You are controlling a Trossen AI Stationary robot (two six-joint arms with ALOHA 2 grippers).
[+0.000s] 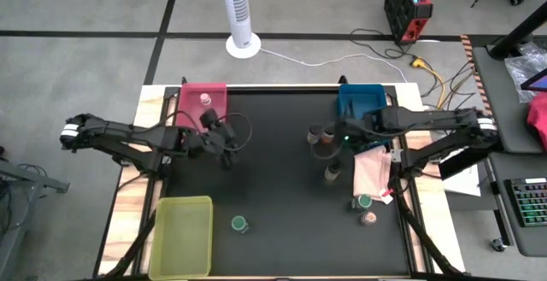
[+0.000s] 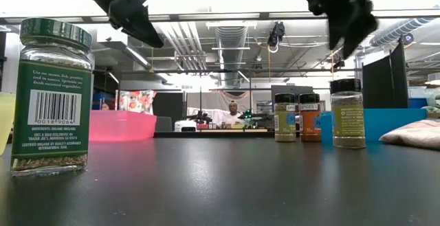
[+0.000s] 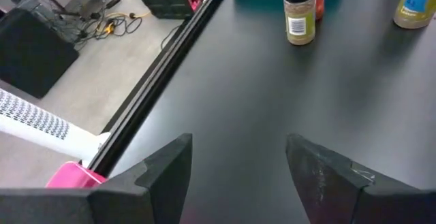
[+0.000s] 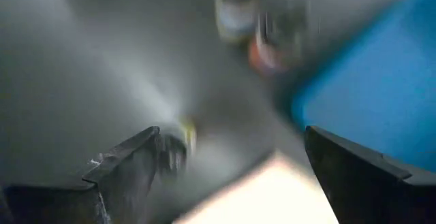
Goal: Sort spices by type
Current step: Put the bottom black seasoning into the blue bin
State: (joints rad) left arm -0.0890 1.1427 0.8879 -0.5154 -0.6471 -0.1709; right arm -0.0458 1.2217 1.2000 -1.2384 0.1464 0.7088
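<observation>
Progress check, spice sort.

Red tray [image 1: 190, 95] at the far left of the worktop [image 1: 273, 170] held one pink-topped jar [image 1: 205, 100]. That was the only jar seen inside any tray. Blue tray [image 1: 359, 102] at the far right and yellow-green tray [image 1: 181, 234] at the near left showed no jars in them.

Left on the worktop:
- two dark-capped jars [image 1: 321, 137] standing side by side just beside the blue tray
- one dark-capped jar [image 1: 332, 175] a little nearer, next to the pink cloth [image 1: 373, 172]
- one green-lidded jar [image 1: 364, 201] and one pinkish-topped jar [image 1: 369, 219] at the near edge of the cloth
- one green-lidded jar [image 1: 240, 224] alone, near the yellow-green tray; close to the low camera it read as a green-labelled herb jar [image 2: 52, 97]

Left hand [image 3: 238, 163] was open, fingers [image 3: 167, 169] spread with nothing between them, raised above the worktop beside the red tray. Right hand [image 4: 231, 163] was also open and empty, raised above the worktop over the dark-capped jars near the blue tray; its wrist picture was badly smeared, so the exact jar below it could not be told.

Judgement: early stage. One jar of seven placed, six remaining. Which tray belongs to which type was not settled beyond pink-top in red
</observation>
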